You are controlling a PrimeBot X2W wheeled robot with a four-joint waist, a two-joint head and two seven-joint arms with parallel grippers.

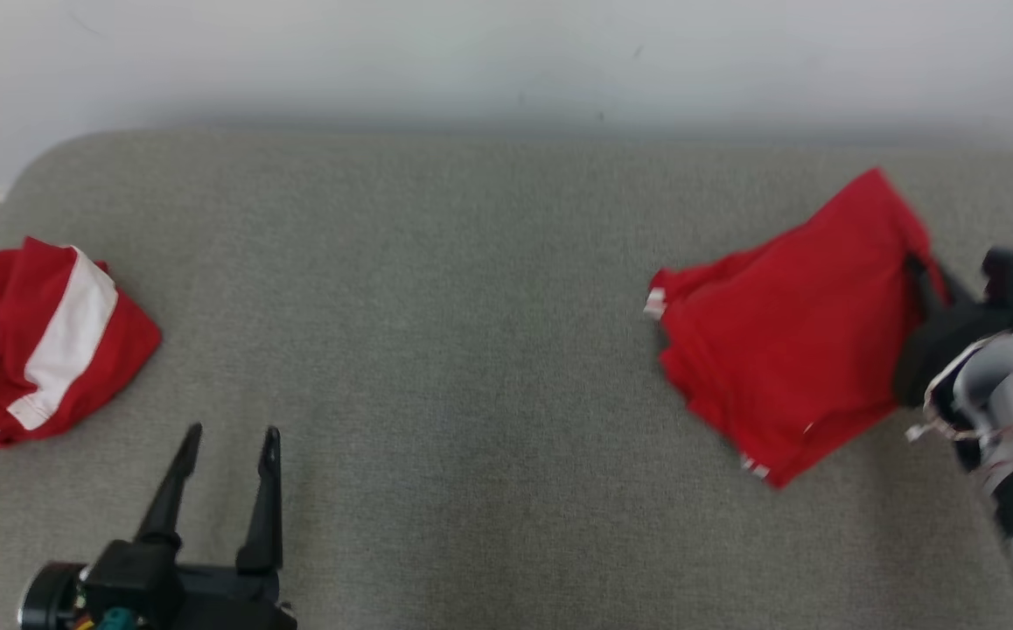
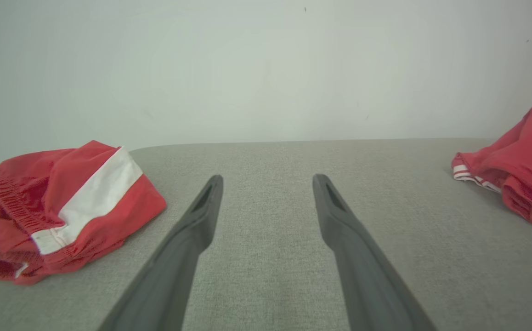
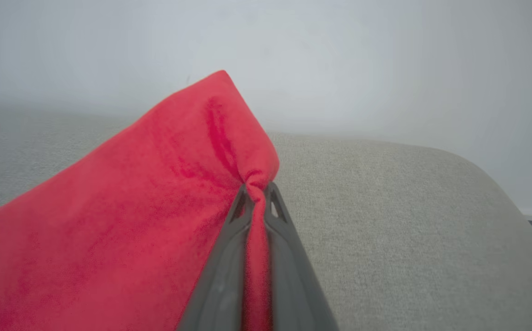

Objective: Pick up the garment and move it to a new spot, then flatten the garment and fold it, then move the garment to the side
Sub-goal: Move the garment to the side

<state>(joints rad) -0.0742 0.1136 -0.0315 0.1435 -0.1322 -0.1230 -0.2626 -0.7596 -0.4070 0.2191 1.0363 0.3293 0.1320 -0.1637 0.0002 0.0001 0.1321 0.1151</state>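
The garment (image 1: pixel 786 332) is a folded red piece with small white trim, on the right of the grey padded surface (image 1: pixel 471 350). My right gripper (image 1: pixel 922 267) is at its far right edge, shut on a pinch of the cloth. In the right wrist view the fabric (image 3: pixel 133 220) is bunched between the closed fingers of that gripper (image 3: pixel 257 188), and its corner is lifted into a peak. My left gripper (image 1: pixel 233 433) stands open and empty near the front left. Its wrist view shows the gripper (image 2: pixel 268 179) with the garment (image 2: pixel 523 170) far to the right.
A second red garment with a white stripe (image 1: pixel 43 341) lies crumpled at the far left edge, also left of the open fingers (image 2: pixel 73 207). A pale wall (image 1: pixel 506 61) runs behind the surface. The surface's corners are rounded.
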